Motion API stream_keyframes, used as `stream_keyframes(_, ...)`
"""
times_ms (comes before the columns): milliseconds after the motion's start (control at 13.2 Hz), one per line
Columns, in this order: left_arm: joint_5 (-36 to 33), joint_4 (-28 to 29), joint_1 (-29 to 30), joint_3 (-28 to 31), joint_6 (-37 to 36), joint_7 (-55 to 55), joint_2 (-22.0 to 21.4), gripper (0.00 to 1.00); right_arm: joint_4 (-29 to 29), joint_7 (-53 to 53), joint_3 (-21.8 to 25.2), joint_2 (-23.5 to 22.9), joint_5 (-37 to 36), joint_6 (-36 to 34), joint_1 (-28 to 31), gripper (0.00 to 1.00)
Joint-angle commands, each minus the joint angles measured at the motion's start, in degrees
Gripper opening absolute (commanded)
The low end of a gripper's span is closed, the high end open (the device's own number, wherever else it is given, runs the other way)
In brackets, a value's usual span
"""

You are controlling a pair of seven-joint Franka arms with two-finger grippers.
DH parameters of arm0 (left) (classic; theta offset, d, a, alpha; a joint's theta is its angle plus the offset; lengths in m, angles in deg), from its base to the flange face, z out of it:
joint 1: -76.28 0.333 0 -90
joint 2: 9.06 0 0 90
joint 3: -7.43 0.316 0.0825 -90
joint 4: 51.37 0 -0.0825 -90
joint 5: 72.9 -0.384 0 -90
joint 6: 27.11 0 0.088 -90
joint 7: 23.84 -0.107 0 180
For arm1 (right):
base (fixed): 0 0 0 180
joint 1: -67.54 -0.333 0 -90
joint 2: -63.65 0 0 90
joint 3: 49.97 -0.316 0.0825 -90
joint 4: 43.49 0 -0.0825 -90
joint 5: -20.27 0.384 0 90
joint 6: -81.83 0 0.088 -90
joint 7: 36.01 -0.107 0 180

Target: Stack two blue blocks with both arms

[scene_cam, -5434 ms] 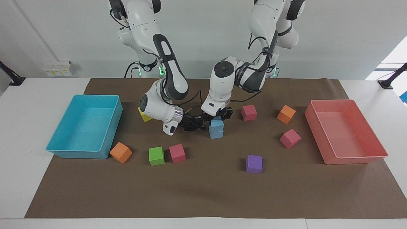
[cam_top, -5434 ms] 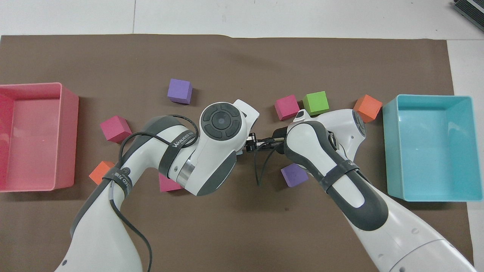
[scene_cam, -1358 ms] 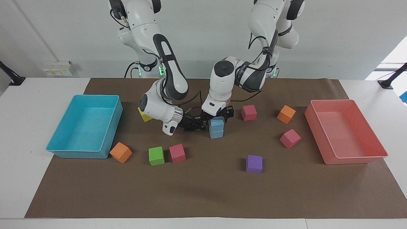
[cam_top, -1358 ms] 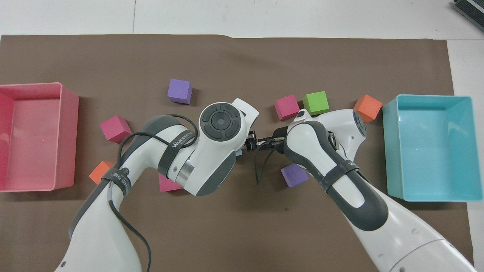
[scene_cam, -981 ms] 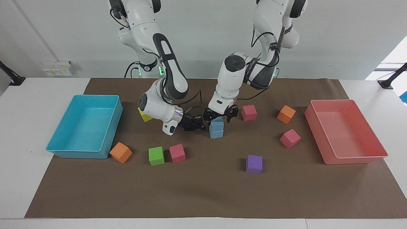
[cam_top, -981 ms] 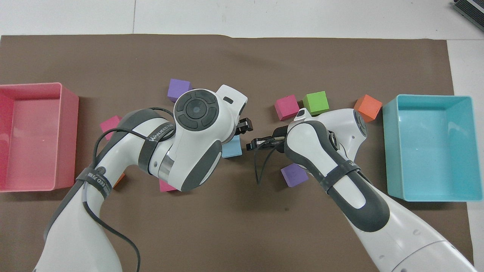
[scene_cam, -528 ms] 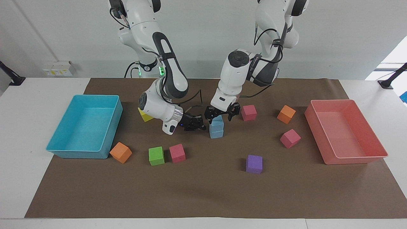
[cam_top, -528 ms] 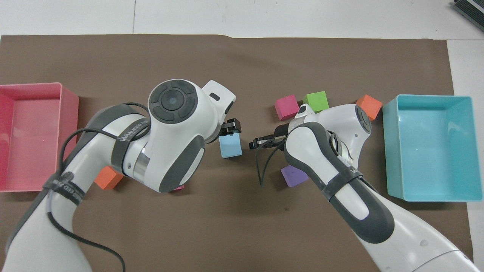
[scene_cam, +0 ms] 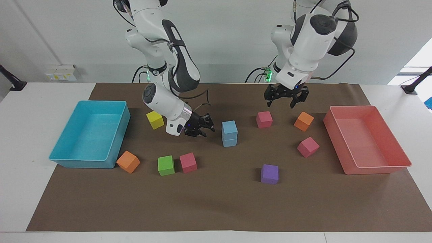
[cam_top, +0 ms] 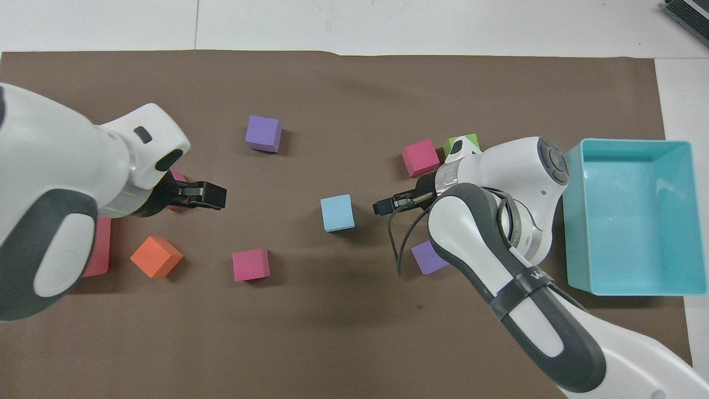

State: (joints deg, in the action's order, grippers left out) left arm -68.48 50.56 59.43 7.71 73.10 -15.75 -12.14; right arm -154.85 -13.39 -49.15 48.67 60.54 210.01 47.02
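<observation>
Mid-mat, the two blue blocks sit stacked w/ nobody touching, left gripper open up high, right gripper beside the stack, jaws apart, so prob just retract both arms now.

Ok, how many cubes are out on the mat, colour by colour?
Blue cubes: 2, stacked
Pink cubes: 3
Orange cubes: 2
Purple cubes: 2
Green cube: 1
Yellow cube: 1
Total: 11
</observation>
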Motion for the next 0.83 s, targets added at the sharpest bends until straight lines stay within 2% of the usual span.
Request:
stream_keyframes(0,0.9,1.5,5.5,-0.4,-2.1,-8.2,-3.5,1.00,-0.3,-4.8,-0.1,3.5,-6.4,-3.1,1.0,1.00)
stream_keyframes(151,0.2,-1.3,8.4,0.1,-6.0,-9.8,-4.1,1.00,-0.2,-8.7,0.0,6.3,-16.1,-3.9,2.1,1.00)
stream_keyframes(226,0.1,-4.4,10.0,0.3,-6.7,-9.8,-3.4,1.00,0.5,-10.2,0.1,7.5,-21.4,-5.0,2.8,1.00)
stream_keyframes(377,0.0,-8.7,10.9,0.4,-7.0,-9.8,-0.8,1.00,4.4,-12.8,0.1,7.7,-29.8,-11.4,4.0,1.00)
stream_keyframes(604,-0.4,-15.4,12.4,0.3,-11.1,-9.9,3.7,1.00,8.5,-16.3,0.1,7.8,-35.1,-18.5,7.6,1.00)
stream_keyframes(755,-3.5,-21.0,11.9,-0.4,-13.0,-9.9,7.1,1.00,8.5,-16.4,0.2,9.5,-38.9,-18.9,10.3,1.00)
